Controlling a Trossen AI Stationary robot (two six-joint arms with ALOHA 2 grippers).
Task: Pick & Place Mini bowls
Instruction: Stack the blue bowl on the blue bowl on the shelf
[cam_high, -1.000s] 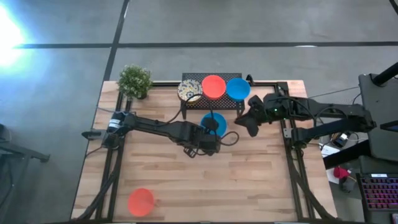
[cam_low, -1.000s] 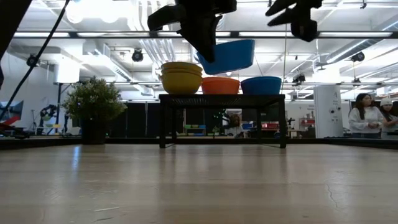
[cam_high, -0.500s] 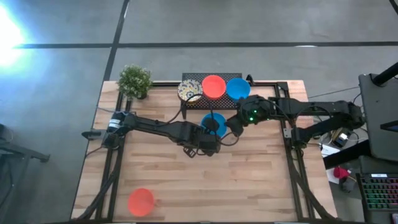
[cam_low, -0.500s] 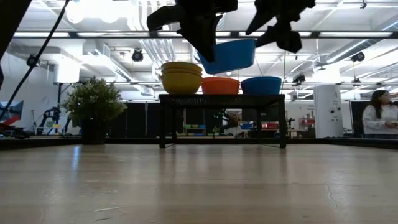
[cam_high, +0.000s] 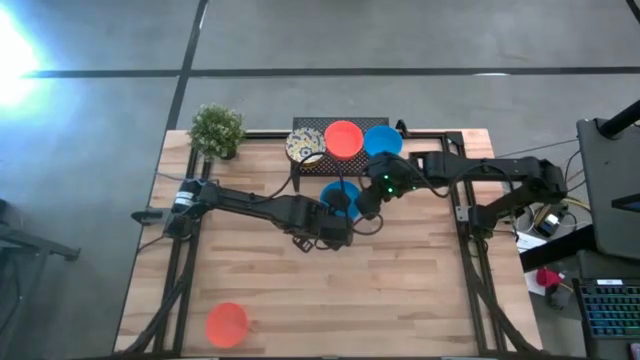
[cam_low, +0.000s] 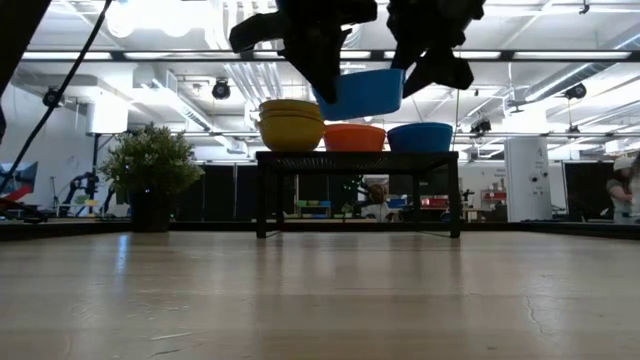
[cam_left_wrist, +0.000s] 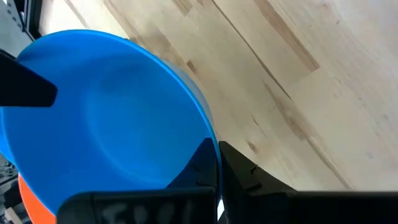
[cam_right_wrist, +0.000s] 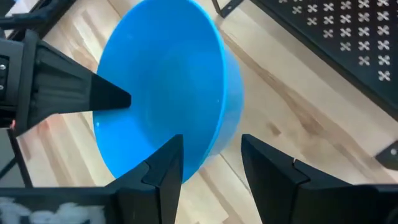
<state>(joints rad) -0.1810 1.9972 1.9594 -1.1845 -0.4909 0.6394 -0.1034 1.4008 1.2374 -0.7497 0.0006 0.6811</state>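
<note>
A bright blue mini bowl (cam_high: 338, 192) hangs in the air just in front of the black mesh rack (cam_high: 312, 162), held by my left gripper (cam_high: 338, 207), which is shut on it. My right gripper (cam_right_wrist: 211, 168) is open. One of its fingers (cam_right_wrist: 166, 163) stands inside the bowl's rim and the other (cam_right_wrist: 268, 167) outside; I cannot tell whether either touches. On the rack rest a patterned bowl (cam_high: 305, 146), an orange-red one (cam_high: 343, 137) and a blue one (cam_high: 382, 140). Another orange-red bowl (cam_high: 227, 324) sits on the table near its front left. My left gripper pinches the blue bowl's rim (cam_left_wrist: 211, 138) between its two fingers, one inside the bowl (cam_left_wrist: 200, 163) and one outside (cam_left_wrist: 244, 175). It comes slanting down from the table's left and near side. The bowl (cam_low: 365, 92) is lifted clear, tilted, above the rack's top.
A small potted plant (cam_high: 216, 130) stands at the far left corner of the table. The wooden table top (cam_high: 400, 290) lies bare across the middle and near right. People show in the room beyond, in the low view.
My right gripper has moved toward the table's left, from beside the rack's right end to the held blue bowl, tipping further down. My left gripper and the bowl have kept still.
</note>
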